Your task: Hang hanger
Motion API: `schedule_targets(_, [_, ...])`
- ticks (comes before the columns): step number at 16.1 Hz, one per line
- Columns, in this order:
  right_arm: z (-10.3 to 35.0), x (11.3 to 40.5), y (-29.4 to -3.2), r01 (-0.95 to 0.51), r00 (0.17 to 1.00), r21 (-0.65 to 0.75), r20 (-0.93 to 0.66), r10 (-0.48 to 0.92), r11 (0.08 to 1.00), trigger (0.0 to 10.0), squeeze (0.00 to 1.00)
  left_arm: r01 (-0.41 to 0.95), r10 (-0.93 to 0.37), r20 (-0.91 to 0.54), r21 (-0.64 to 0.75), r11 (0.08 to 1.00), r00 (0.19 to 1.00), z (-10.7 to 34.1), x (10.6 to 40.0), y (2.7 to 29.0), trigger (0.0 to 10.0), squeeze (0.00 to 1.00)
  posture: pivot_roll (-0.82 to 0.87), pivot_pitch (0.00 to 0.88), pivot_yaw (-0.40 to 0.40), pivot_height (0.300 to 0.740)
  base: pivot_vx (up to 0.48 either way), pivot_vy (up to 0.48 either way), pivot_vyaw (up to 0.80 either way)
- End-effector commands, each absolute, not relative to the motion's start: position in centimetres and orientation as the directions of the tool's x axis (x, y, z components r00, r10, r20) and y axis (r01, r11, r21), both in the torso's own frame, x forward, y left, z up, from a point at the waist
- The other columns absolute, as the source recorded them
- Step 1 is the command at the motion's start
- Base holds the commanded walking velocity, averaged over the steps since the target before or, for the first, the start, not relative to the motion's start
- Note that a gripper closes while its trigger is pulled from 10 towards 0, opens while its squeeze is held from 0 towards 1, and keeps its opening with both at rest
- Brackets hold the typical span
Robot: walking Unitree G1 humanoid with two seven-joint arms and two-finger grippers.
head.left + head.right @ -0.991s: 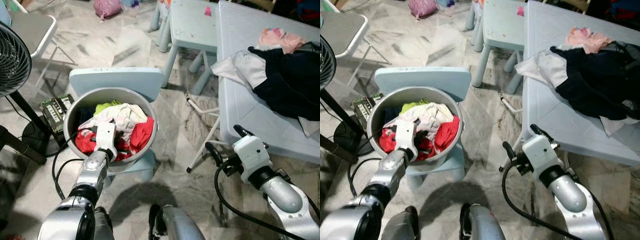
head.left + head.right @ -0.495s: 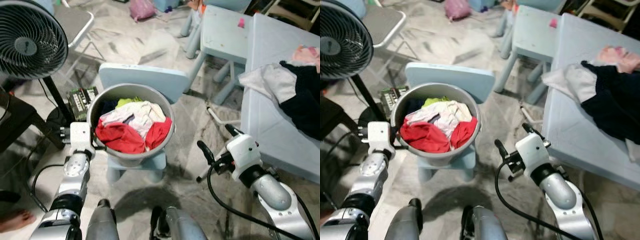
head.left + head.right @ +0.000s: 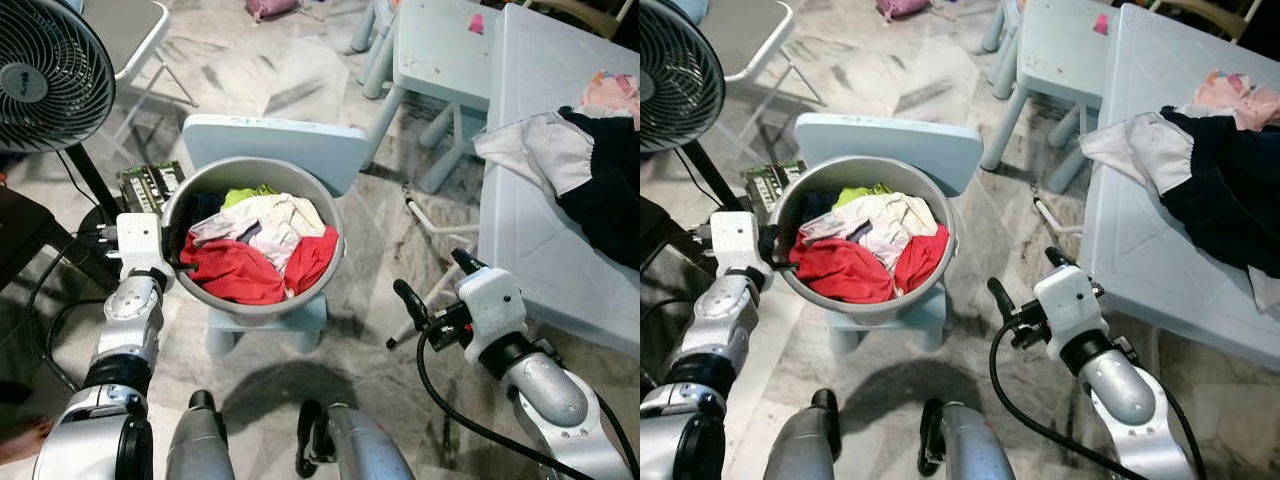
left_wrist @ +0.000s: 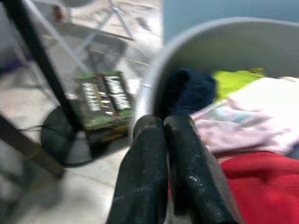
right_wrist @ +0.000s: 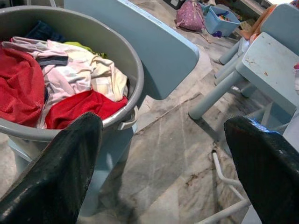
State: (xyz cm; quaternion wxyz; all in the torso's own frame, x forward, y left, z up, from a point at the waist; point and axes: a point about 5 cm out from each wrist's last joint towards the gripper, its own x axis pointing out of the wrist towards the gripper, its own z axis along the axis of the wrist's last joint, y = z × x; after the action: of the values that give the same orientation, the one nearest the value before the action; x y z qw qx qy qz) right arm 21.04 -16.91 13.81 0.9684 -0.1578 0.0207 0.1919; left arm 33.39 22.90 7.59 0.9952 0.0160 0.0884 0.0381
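Note:
A white metal leg of the light blue table stands on the marble floor, partly hidden under the table's edge; it is also the white tube (image 5: 227,180) in the right wrist view. My right gripper (image 3: 436,283) hovers open just above and in front of it, nothing between its fingers (image 5: 60,168). My left gripper (image 3: 182,266) is shut at the left rim of the grey basin (image 3: 328,205), its fingers (image 4: 154,158) pressed together with nothing seen between them.
The basin holds red, white and green clothes (image 3: 258,245) and rests on a small blue chair (image 3: 270,145). A fan (image 3: 45,70) and a green box (image 3: 150,185) stand to the left. Dark and white garments (image 3: 600,190) lie on the table; a blue stool (image 3: 440,50) stands behind.
My left gripper has come out from over the clothes in the basin and now sits at its left rim. The camera shifted; the right gripper stays open near the white table leg.

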Motion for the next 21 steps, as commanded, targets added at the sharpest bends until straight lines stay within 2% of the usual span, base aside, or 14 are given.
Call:
schedule_targets(1, [14.1,20.4,-17.6,-0.366,0.93,-0.307,-0.114,0.348,0.878,10.0,1.0,-0.008,0.006,-0.228,-0.008,1.0,0.974,6.6,33.3,21.7,10.0,1.0,-0.23,0.303,-0.212,0.74,0.0,0.0,0.0])
schedule_targets(4, [14.2,20.0,-17.7,-0.37,0.929,-0.305,-0.125,0.348,0.878,10.0,1.0,0.04,-0.047,-0.228,-0.033,0.999,0.973,6.9,33.9,20.6,10.0,1.0,-0.25,0.314,-0.213,0.74,0.0,0.0,0.0])
schedule_targets(5, [14.2,19.9,-17.7,-0.376,0.927,-0.306,-0.131,0.352,0.875,10.0,0.85,0.052,-0.062,-0.248,-0.046,0.998,0.967,6.8,34.0,20.3,10.0,1.0,-0.25,0.315,-0.213,0.74,0.0,0.0,0.0])
schedule_targets(6, [14.2,19.9,-17.6,-0.381,0.924,-0.307,-0.137,0.356,0.872,10.0,0.0,0.06,-0.071,-0.284,-0.045,0.997,0.956,6.3,33.9,20.2,10.0,1.0,-0.25,0.316,-0.212,0.74,0.0,0.0,0.0])
schedule_targets(9, [14.3,19.7,-17.4,-0.396,0.918,-0.3,-0.147,0.368,0.868,10.0,0.0,0.05,-0.059,-0.363,-0.034,0.998,0.93,5.3,33.5,20.8,10.0,1.0,-0.26,0.32,-0.213,0.74,0.0,0.0,0.0])
schedule_targets(11, [14.0,18.9,-17.2,-0.457,0.889,-0.274,-0.189,0.418,0.846,10.0,0.0,0.038,-0.05,-0.406,-0.038,0.999,0.913,4.8,33.3,21.1,10.0,1.0,-0.27,0.321,-0.212,0.74,0.0,0.0,0.0])
schedule_targets(17, [13.8,18.4,-16.5,-0.499,0.865,-0.276,-0.209,0.455,0.822,10.0,0.0,0.054,-0.06,-0.415,-0.026,0.998,0.908,4.8,33.4,21.4,10.0,1.0,-0.27,0.325,-0.208,0.74,0.0,0.0,0.0])
schedule_targets(18, [13.9,18.3,-16.5,-0.502,0.864,-0.278,-0.212,0.457,0.819,10.0,0.0,0.065,-0.067,-0.416,-0.02,0.998,0.907,4.8,33.4,21.4,1.3,1.0,-0.28,0.324,-0.21,0.74,0.0,0.0,0.0])
schedule_targets(19, [13.9,18.4,-16.5,-0.504,0.862,-0.283,-0.215,0.458,0.816,10.0,0.0,0.075,-0.076,-0.437,-0.019,0.997,0.896,4.5,33.2,21.2,0.0,1.0,-0.28,0.324,-0.21,0.74,0.0,0.0,0.0])
schedule_targets(20, [13.9,18.5,-16.6,-0.507,0.861,-0.291,-0.218,0.46,0.811,10.0,0.0,0.116,-0.119,-0.458,-0.034,0.993,0.881,4.2,33.2,20.7,0.0,0.0,-0.29,0.317,-0.216,0.74,0.0,0.0,0.0])
schedule_targets(21, [13.9,18.5,-16.6,-0.508,0.861,-0.294,-0.22,0.46,0.81,10.0,0.0,0.131,-0.133,-0.463,-0.037,0.991,0.876,4.1,33.2,20.5,0.0,0.0,-0.29,0.316,-0.218,0.74,0.0,0.0,0.0])
